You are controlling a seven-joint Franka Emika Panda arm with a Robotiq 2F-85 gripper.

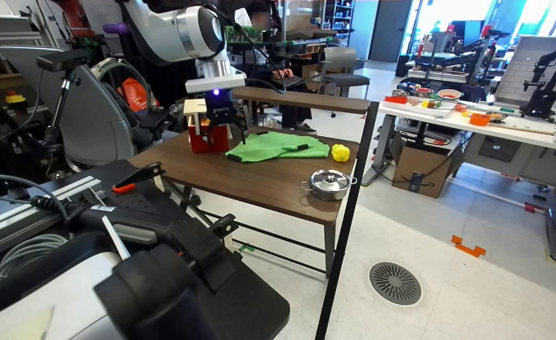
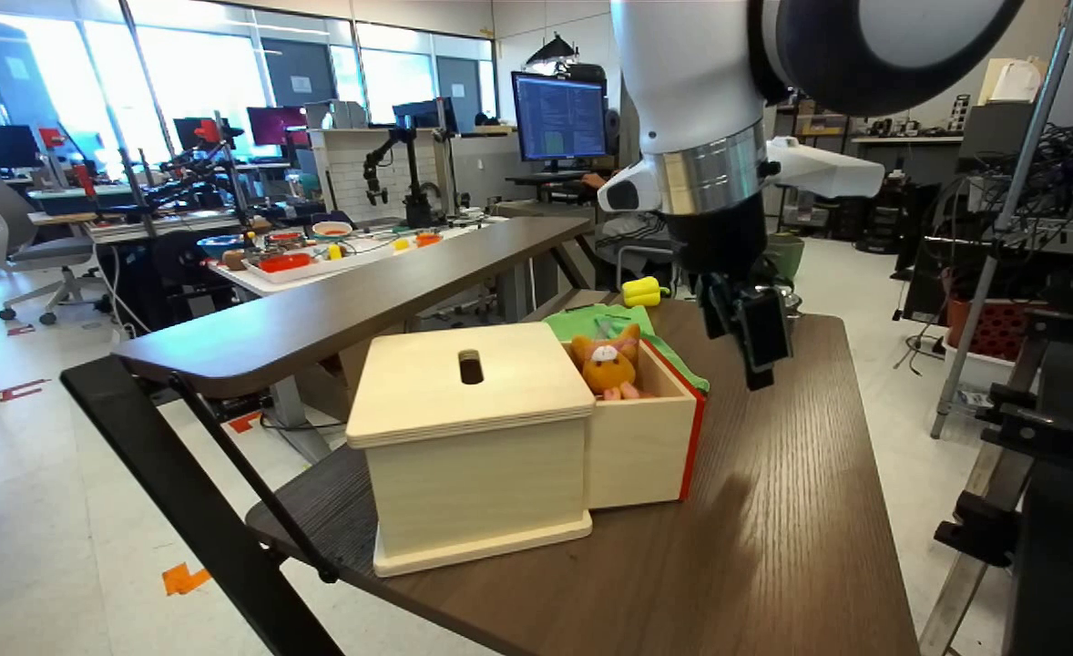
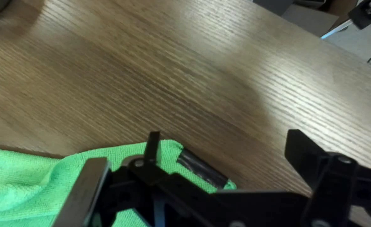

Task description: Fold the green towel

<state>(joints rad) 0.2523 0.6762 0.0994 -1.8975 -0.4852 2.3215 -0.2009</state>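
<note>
in the wrist view, the gripper (image 3: pixel 225 138) is spread wide, holding nothing. one finger hangs over the green towel (image 3: pixel 56 183), the other over the table (image 3: pixel 173 78), and the towel's corner, with its dark strip (image 3: pixel 202 168), shows in the gap. the step in hand looks like taking that corner. i would go straight down astride the edge, let the tips just graze the wood, and close slowly so the cloth bunches instead of sliding out (a high pinch easily misses thin fabric). whether a finger touches the cloth cannot be told here.

in an exterior view, the towel lies on the table between the red-fronted box (image 1: pixel 217 145) and a yellow toy (image 1: pixel 341 153); a flap seems to lie over its middle, so a fold may be partly made. once the corner is gripped, i would keep it low, carry it across the cloth and lay it flat before letting go.

in an exterior view, the box hides much of the towel. the drawer (image 2: pixel 641 456) juts out just beside the cloth, so a sideways swing could knock it. the fingers appear to hang above the table, so more descent is probably needed.
</note>
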